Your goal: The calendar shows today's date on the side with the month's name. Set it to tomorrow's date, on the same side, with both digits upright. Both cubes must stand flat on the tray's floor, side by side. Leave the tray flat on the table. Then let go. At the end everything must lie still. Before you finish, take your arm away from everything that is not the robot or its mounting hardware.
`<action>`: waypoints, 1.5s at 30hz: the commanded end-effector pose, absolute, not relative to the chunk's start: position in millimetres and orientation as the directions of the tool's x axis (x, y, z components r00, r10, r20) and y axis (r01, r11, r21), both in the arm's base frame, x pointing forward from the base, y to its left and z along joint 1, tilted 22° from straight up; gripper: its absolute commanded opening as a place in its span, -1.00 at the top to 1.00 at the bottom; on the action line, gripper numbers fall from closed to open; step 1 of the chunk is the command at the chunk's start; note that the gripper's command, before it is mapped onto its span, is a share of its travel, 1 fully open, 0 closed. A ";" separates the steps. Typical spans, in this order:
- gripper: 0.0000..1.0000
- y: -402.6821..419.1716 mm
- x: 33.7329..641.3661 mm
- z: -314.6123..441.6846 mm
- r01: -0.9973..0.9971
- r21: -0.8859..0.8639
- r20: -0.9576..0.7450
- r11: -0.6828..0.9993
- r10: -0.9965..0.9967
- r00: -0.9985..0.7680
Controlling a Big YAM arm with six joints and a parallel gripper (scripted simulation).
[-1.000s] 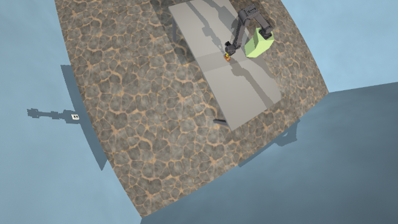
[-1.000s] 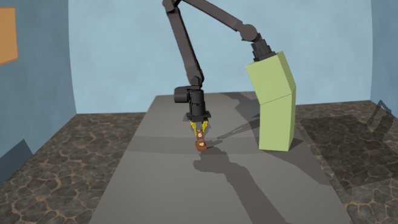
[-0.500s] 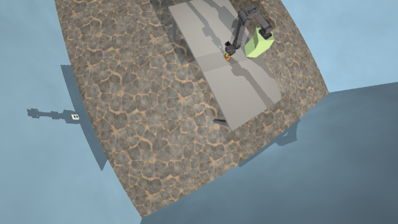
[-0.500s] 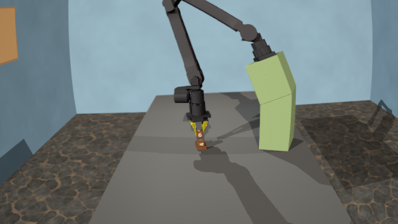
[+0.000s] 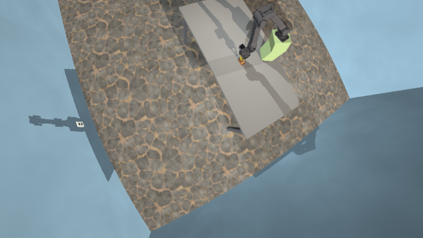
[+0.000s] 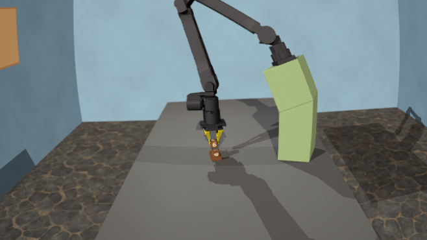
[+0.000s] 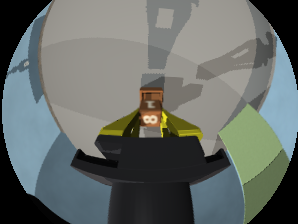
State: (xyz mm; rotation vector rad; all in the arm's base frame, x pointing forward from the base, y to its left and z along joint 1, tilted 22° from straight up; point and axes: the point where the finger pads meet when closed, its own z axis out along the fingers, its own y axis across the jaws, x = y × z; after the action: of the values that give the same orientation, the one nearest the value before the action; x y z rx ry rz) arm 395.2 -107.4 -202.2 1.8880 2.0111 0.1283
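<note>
A small brown tray [image 5: 240,61] [image 6: 215,159] [image 7: 151,90] sits on the grey table [image 5: 267,90] [image 6: 169,196] [image 7: 100,75], the exterior view catching a pale-marked brown shape in it, its digit too small to read. Just above the tray, and higher in the exterior view, a brown cube [image 6: 214,144] [image 7: 150,119] is gripped between the yellow fingers [image 6: 207,134], closed on its sides. The cube shows a pale 6 toward the exterior camera, while the wrist view picks out a pale 8 and another pale mark, too small to name surely. Whether the gripped cube touches the tray cannot be told. Over the tray, the black gripper [image 5: 241,58] [image 6: 213,139] [image 7: 150,111] points downward at the end of the dark arm [image 5: 254,35] [image 6: 196,42], which bends high above the tray. Well apart from the tray, to its right in the exterior view, the arm's base stands on a pale green pedestal [image 5: 276,50] [image 6: 295,132] [image 7: 255,145]. Farther out from the tray, beyond the table's edges, spreads a stone-patterned floor [image 5: 144,101] [image 6: 61,180], with blue walls [image 5: 32,53] [image 6: 130,37] around it.
</note>
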 end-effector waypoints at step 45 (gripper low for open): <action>0.49 -114.0 397.4 -226.4 0.945 0.312 -0.214 0.100 0.976 -0.033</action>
State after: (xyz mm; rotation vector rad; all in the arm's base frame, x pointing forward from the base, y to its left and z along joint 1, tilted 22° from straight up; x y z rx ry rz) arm 401.1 -108.7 -222.1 1.8851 2.0197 0.1234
